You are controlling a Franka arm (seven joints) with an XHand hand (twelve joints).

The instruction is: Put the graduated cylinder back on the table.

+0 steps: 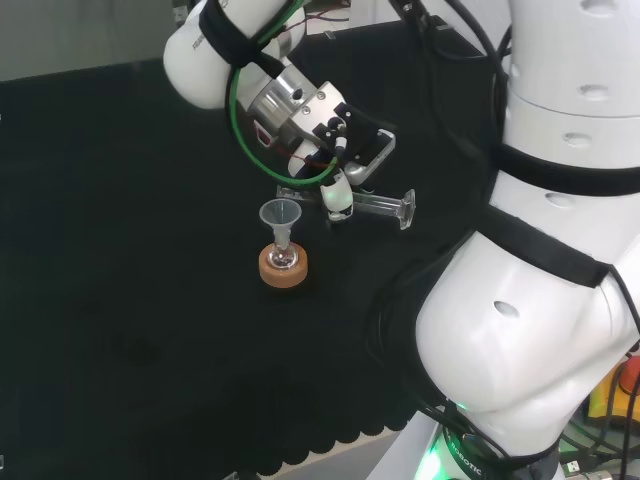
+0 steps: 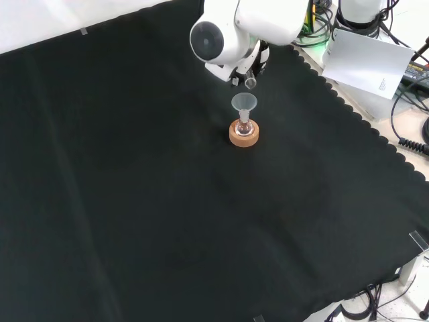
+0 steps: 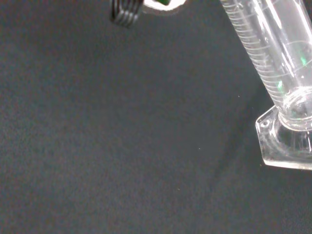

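Note:
In the head view the hand (image 1: 335,150) is shut on a clear graduated cylinder (image 1: 375,203) and holds it lying almost level above the cloth. Its hexagonal foot (image 1: 405,208) points right, and its open end reaches left, just above and behind the funnel (image 1: 281,214). The front view shows the cylinder's open end (image 2: 251,82) poking out under the arm's white link, close above the funnel (image 2: 244,102). In the wrist view the cylinder's graduated tube (image 3: 268,53) and foot (image 3: 287,141) hang over bare black cloth.
The clear funnel stands in a small round flask on a cork ring (image 1: 283,270), also seen in the front view (image 2: 244,134). Black cloth (image 2: 167,215) spreads round it. The arm's big white links (image 1: 540,300) fill the head view's right.

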